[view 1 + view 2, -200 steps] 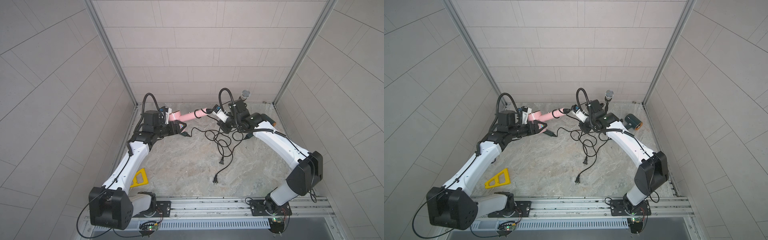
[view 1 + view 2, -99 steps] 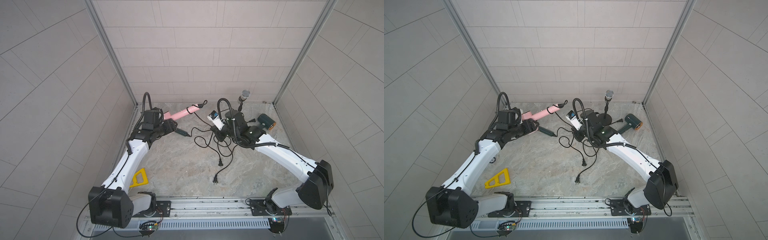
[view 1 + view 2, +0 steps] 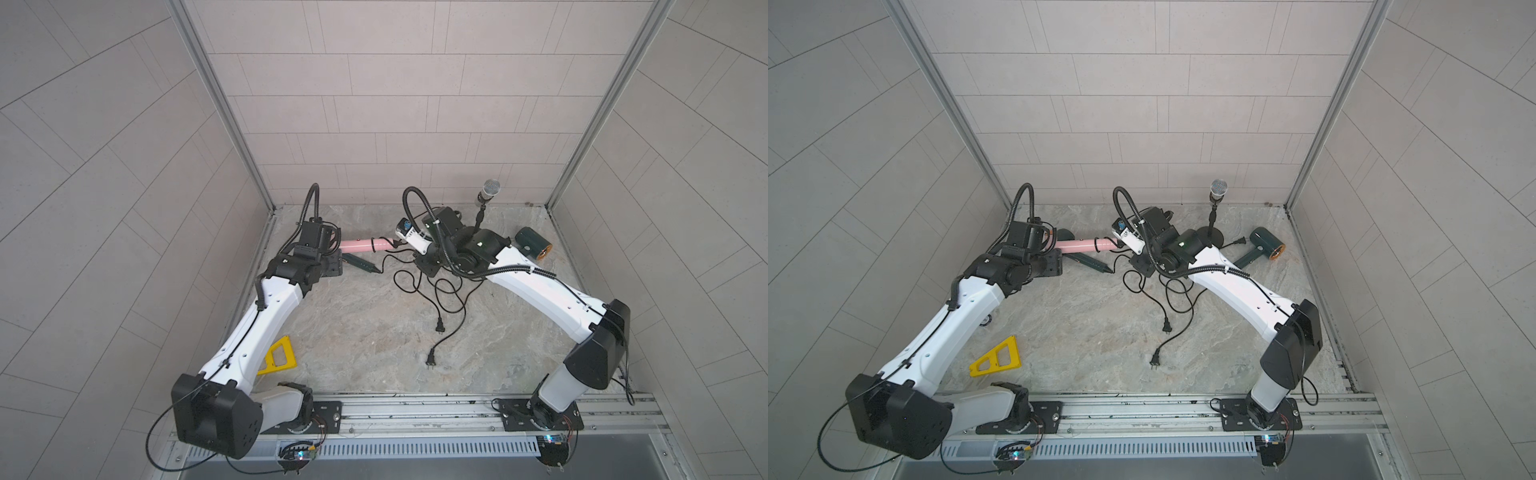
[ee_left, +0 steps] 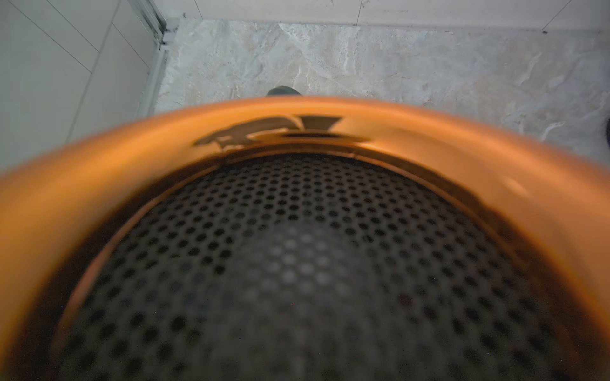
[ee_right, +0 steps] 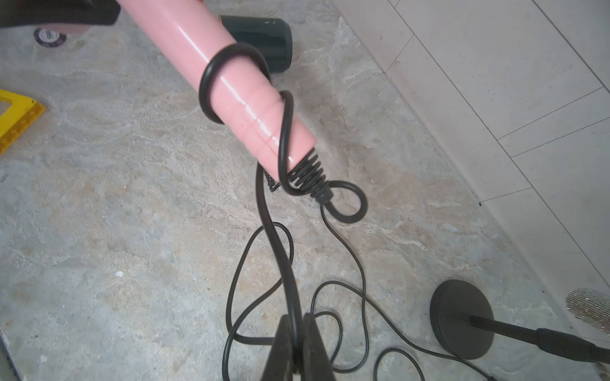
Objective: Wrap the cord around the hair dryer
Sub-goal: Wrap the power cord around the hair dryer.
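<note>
Pink hair dryer [image 5: 191, 36], black cord [image 5: 284, 264]

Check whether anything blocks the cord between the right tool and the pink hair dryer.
Nothing visible does. The right tool pinches the cord, which runs free to the pink hair dryer; a second cord lies on the floor below.

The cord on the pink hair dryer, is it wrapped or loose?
Partly wrapped: one cord loop circles the pink hair dryer; the rest trails loose from the right gripper.

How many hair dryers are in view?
3. The pink hair dryer is held at the back left. A green hair dryer lies beside the microphone stand. A second green hair dryer lies below the pink one, partly hidden.
</note>
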### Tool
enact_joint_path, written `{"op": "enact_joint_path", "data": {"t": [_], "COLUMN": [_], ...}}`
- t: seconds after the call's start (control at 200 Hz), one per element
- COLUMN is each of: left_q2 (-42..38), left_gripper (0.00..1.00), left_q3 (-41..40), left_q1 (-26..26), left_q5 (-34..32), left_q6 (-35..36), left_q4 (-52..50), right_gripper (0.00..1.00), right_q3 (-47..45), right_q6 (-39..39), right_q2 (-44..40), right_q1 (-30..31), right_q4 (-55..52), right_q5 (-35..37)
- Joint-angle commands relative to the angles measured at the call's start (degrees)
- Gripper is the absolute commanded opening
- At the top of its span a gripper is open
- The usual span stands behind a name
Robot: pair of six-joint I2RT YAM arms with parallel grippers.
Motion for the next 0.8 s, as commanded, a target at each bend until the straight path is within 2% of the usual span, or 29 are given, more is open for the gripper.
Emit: {"op": "enact_joint_path", "data": {"t": [0.0,0.24,0.31,0.42,0.53,0.625,0.735,0.796], "left_q2": [0.41,2.97,3.89,5.1,5.52,4.87,3.72,3.11], "left_gripper": [0.0,0.0,0.0,0.0,0.0,0.0,0.0,0.0], "left_q3": [2.36,2.64,2.69,3.3,3.55,3.18,1.65,0.98], "left_q1": [-1.25,-6.74,-7.9,-8.98,-9.3,-10.09,-10.93,-11.81], "left_q5": [-9.6,-11.54,-10.31,-10.34,-9.31,-4.93,5.75,9.09], "left_q6": [6.86,12.54,14.07,14.51,15.39,18.29,21.71,22.9], "left_q4": [-2.92,-4.85,-5.68,-7.07,-8.09,-8.86,-8.91,-8.94], "right_gripper": [0.0,0.0,0.0,0.0,0.0,0.0,0.0,0.0], "right_q3": [6.96,16.33,18.04,21.37,22.56,23.23,23.14,23.05], "right_q6": [-4.54,-9.67,-10.62,-10.52,-11.87,-12.59,-14.82,-17.26], "right_q2": [1.41,6.99,7.56,8.96,10.47,11.43,12.16,12.56], "right_q1": [0.05,0.05,-0.19,-1.57,-1.88,-3.09,-4.71,-5.27], "right_q4": [-10.61,-18.8,-19.37,-21.7,-22.76,-22.95,-22.54,-23.4], "right_q5": [3.3,4.82,2.39,-6.16,-2.55,-0.83,3.48,6.71]}}
